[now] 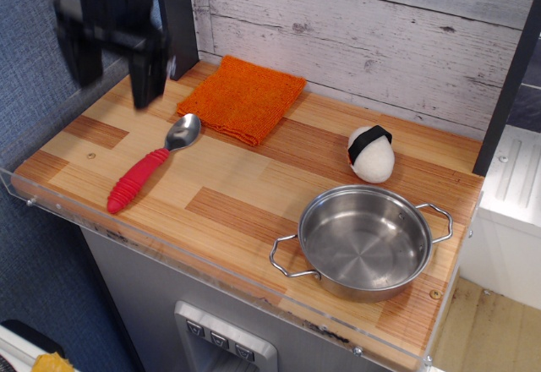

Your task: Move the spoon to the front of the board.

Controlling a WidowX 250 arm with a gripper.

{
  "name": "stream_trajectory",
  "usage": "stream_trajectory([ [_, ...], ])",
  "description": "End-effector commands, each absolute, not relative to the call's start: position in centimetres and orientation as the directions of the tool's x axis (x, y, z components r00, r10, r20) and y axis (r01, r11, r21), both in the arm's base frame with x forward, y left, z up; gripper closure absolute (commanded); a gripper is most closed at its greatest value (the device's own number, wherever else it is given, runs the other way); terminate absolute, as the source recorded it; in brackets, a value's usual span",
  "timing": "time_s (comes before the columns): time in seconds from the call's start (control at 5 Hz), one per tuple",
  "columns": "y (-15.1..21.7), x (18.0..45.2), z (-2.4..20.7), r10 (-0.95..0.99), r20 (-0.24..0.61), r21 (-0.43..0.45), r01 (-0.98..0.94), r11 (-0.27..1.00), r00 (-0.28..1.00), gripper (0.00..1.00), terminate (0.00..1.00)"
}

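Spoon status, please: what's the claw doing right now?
Gripper open, raised above board, holding nothing. Spoon lying flat at front-left, handle toward the edge. Nothing in the way.

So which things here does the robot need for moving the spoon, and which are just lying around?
For the job:
- spoon
- board
- end effector, raised above the board, open

Just lying about:
- orange cloth
- metal pan
- toy rice ball

Bright, even indoor light with soft shadows. The gripper [114, 51] at upper left is motion-blurred (edges smeared); the pan [363, 241] shows mild glare, everything else sharp.
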State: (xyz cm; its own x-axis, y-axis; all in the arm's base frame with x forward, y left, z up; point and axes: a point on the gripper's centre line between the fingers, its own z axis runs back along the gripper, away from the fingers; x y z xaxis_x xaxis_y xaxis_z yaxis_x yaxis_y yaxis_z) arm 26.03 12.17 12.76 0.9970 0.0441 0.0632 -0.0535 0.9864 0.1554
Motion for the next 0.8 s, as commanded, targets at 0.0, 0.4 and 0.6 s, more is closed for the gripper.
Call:
stream_trajectory([
  [0.0,11.57,26.20,15.75,0.067,0.108,0.105,-0.079,0.991,0.992,0.00,0.00],
  [0.4,11.80,26.17,15.18,0.089,0.106,0.058,-0.096,0.994,0.990,0.00,0.00],
  [0.6,11.80,26.17,15.18,0.089,0.106,0.058,-0.096,0.994,0.990,0.00,1.00],
])
